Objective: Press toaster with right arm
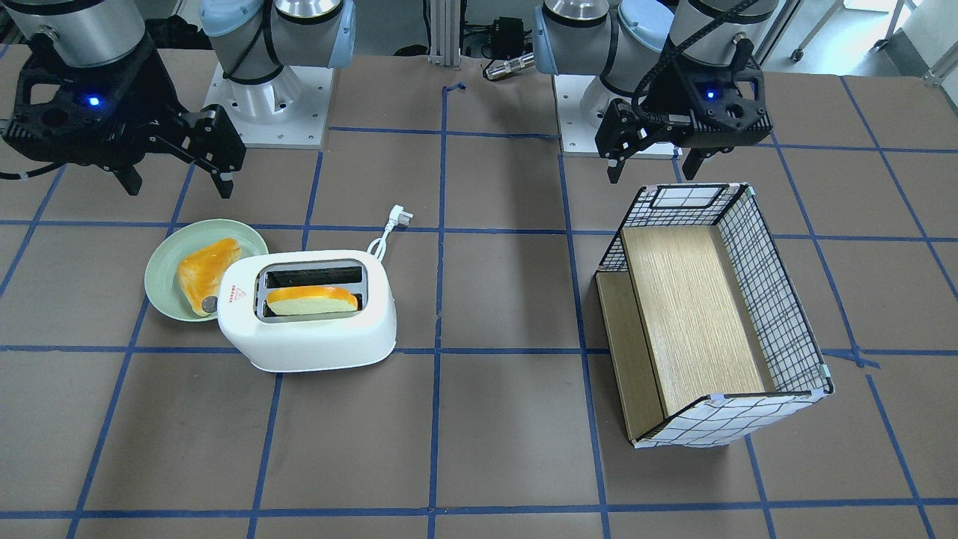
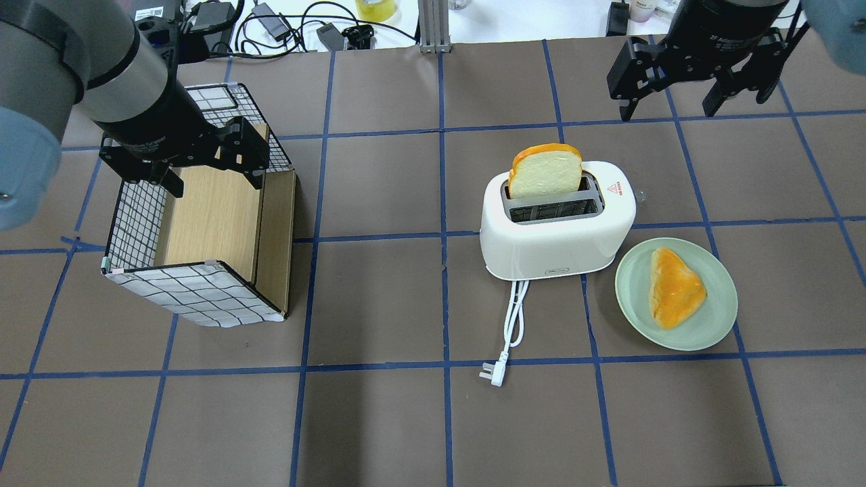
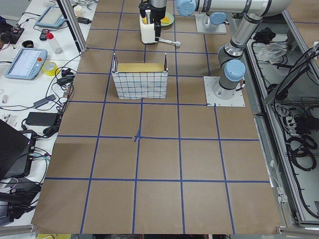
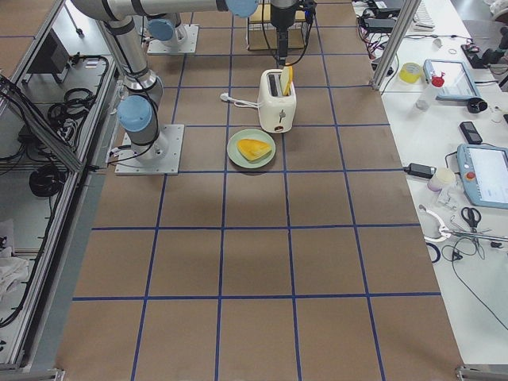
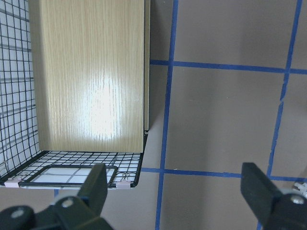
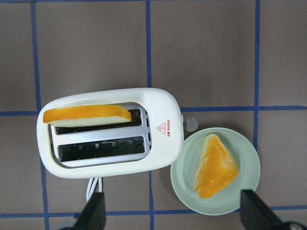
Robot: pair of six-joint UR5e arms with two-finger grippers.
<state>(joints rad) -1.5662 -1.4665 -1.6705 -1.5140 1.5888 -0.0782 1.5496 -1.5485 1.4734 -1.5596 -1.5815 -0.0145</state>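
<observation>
The white toaster (image 1: 314,333) stands on the table with its red triangle sticker on top and a grey knob (image 1: 208,304) at the end facing the plate. A bread slice (image 2: 544,172) stands raised in one slot; the other slot is empty. My right gripper (image 2: 670,108) is open and empty. It hovers well above the table, beyond the toaster's knob end, and touches nothing. The right wrist view looks straight down on the toaster (image 6: 163,158). My left gripper (image 2: 213,179) is open and empty above the wire basket (image 2: 135,223).
A green plate (image 2: 717,318) with a toast piece (image 2: 673,287) lies right beside the toaster's knob end. The toaster's white cord and plug (image 2: 492,372) lie loose on the table. The basket has a wooden panel (image 1: 688,322) inside.
</observation>
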